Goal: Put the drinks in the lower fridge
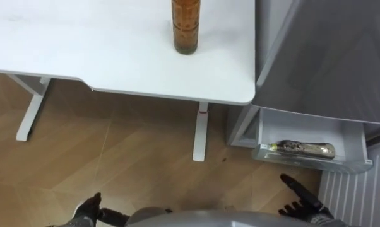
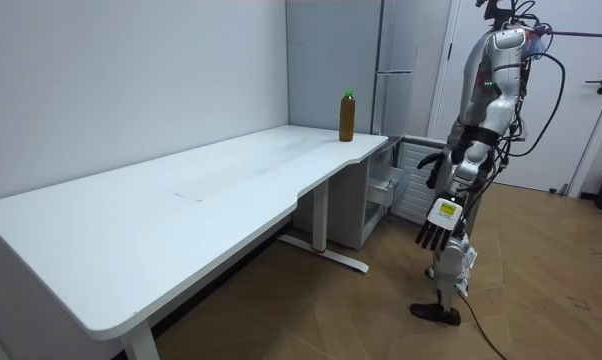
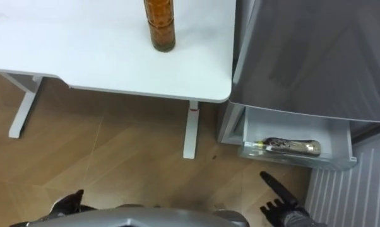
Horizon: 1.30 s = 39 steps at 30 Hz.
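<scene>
Roughly half done, judging by how things lie. Already in the lower fridge: one bottle (image 1: pixel 303 149), lying on its side along the front of the pulled-out drawer (image 1: pixel 269 129), alone in there as far as can be seen. Left to move: the brown drink (image 1: pixel 185 28) with the green cap, standing upright near the right edge of the desk (image 1: pixel 83 44), toward its far corner, just beside the fridge (image 1: pixel 329 63). Standing on the wood floor (image 1: pixel 114 151) off the desk's right end, facing desk and open drawer. Right hand (image 1: pixel 303 205) low at the lower right, fingers stretched out straight, holding nothing, short of the drawer. Left hand (image 1: pixel 88 211) low at the lower left, fingers loose and uncurled, likewise empty. Next, probably: reach to the desk's right edge, close round the upright bottle, lay it in beside the first, then push the drawer shut. Room enough behind the lying bottle for a second, by the look of it.
</scene>
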Available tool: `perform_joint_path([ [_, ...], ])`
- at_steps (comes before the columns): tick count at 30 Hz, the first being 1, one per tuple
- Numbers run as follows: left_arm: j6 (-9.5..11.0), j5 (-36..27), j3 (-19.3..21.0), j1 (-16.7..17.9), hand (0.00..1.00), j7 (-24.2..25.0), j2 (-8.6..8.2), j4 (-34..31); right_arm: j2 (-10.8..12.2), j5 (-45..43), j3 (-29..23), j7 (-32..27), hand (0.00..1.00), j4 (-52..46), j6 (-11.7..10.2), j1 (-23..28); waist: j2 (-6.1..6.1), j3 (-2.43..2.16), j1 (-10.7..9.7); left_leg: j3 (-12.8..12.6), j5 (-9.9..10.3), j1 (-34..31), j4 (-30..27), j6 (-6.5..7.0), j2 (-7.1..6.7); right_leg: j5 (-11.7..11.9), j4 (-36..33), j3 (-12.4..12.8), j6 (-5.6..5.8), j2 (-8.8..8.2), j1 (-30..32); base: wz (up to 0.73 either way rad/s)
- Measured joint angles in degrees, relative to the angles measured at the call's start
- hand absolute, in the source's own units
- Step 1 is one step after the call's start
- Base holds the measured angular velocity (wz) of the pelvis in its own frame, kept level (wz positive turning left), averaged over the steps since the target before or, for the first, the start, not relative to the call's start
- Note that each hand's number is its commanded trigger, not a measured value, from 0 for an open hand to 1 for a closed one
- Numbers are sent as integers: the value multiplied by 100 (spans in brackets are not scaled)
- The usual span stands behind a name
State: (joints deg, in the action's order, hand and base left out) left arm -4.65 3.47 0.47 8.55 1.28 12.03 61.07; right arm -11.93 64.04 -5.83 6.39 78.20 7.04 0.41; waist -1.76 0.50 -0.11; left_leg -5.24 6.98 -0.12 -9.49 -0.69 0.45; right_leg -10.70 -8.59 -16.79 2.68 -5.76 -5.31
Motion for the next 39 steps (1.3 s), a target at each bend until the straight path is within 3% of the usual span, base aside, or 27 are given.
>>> perform_joint_path([
  [3, -1, 9, 172, 21, 0, -82, -47, 131, 0, -505, 34, 84, 0, -11, -3, 96, 38, 14, 42, -84, 69, 138, -6, -3, 30, -6, 17, 99, 2, 21, -94, -17],
  [6, -7, 70, 179, 133, 0, -126, -52, 190, 26, -1008, 149, 93, 0, -26, -3, 304, 45, -39, 38, -106, 136, 206, -31, -1, 29, -12, 64, 128, 13, 25, -180, -5],
  [10, -48, 98, 185, 262, 0, -217, -81, 242, 121, -1598, 180, 69, 0, 81, 5, 417, 26, -32, 21, -109, 170, 323, -10, -16, 29, -11, 76, 190, 15, 41, -293, -5],
  [14, -274, 303, 211, 241, 0, -216, -214, 292, 163, -2490, 250, 61, 0, 135, 60, 450, 7, -40, 9, -114, 192, 287, -17, -19, 38, -12, 82, 238, 15, 47, -255, 0],
  [17, -382, 539, 279, 213, 0, -181, -222, 290, 177, -2941, 270, 47, 0, 166, 60, 445, -4, -32, 12, -179, 218, 283, -17, -21, 53, -23, 82, 279, 17, 56, -226, -9],
  [21, -531, 988, 322, 161, 0, -162, -236, 291, 147, -3190, 403, 52, 0, 97, 56, 456, -27, -25, 43, -286, 277, 275, -37, -29, 83, -21, 83, 418, 14, 82, -162, -18],
  [24, -620, 1007, 312, 61, 0, -163, -261, 279, 175, -3208, 387, 38, 0, 60, 59, 431, -3, -40, -96, -255, 321, 239, -100, -33, 82, -22, 83, 435, 17, 85, -185, 5],
  [27, -630, 1307, 291, -26, 0, -135, -258, 274, 163, -3402, 342, 68, 0, 32, 51, 420, -16, -23, -166, -263, 324, 264, -86, -38, 89, -20, 70, 444, 14, 91, -193, 0],
  [33, -621, 1321, 162, -270, 0, -43, -257, 244, 136, -3745, 348, -53, 0, -67, 11, 390, 20, -29, -163, -330, 340, 267, -55, -45, 104, -16, 47, 520, 9, 106, -168, -7],
  [39, -533, 1296, 28, -281, 0, -73, -253, 260, 134, -3894, 512, -164, 0, -113, -4, 293, 22, -18, -164, -362, 339, 278, -38, -43, 110, -15, -3, 556, 8, 106, -118, -4],
])
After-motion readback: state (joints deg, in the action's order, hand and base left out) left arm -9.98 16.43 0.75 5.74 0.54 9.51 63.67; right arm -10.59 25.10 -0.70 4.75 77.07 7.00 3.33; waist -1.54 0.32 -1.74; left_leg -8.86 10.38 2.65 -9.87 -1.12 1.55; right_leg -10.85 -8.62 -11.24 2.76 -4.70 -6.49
